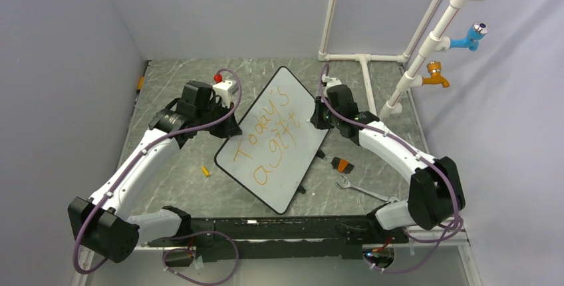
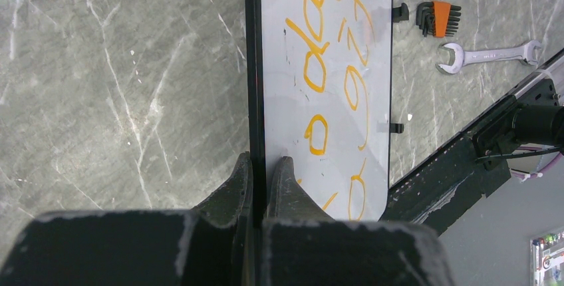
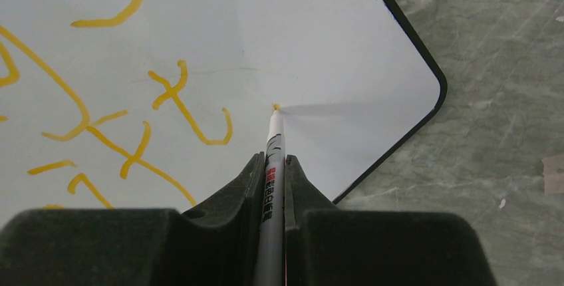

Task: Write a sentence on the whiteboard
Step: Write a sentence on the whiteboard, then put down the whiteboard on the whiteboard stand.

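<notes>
Orange sentence [image 1: 268,134] on whiteboard [image 1: 296,166], right pincer [image 3: 274,161] pinching marker [image 3: 273,133]

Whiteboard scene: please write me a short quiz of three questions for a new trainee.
1. True or false: the left jaws are closed on the edge of the whiteboard.
2. What do the right jaws hold? A) a wrench B) a marker C) nothing
3. Fill in: the second line of the writing reads "____".
Key: 1 true; 2 B; 3 a gift.
</notes>
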You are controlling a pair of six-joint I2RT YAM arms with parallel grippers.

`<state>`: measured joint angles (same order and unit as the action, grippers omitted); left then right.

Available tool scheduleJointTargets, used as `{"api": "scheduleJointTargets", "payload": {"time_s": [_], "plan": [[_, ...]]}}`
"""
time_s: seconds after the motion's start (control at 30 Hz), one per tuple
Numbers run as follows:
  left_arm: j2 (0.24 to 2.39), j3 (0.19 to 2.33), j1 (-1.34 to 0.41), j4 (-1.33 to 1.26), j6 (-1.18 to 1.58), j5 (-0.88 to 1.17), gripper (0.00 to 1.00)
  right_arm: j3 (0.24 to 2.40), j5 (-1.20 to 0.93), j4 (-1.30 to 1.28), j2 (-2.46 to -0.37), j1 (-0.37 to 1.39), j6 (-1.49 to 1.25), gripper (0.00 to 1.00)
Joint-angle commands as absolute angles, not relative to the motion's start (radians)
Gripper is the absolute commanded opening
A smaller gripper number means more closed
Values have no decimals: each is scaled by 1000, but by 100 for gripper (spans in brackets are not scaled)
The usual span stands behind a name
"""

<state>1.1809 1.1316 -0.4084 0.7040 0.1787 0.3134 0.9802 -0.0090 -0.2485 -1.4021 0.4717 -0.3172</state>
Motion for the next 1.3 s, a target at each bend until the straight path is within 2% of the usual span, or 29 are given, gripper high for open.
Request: {"api": "scheduleJointTargets", "payload": {"time_s": [0.0, 0.6, 1.07, 1.27], "plan": [[1176, 1124, -406, 712, 65, 135, 0, 1024, 11, -285, -1310, 473, -306, 0], [1250, 1128, -406, 722, 81, 111, 0, 1000, 78, -329, -1080, 474, -345, 0], [1255, 1125, -407, 699, 87, 162, 22, 961, 80, -328, -1042, 474, -339, 0], [1255, 1125, -407, 697, 86, 172, 26, 962, 81, -325, -1044, 474, -337, 0]]}}
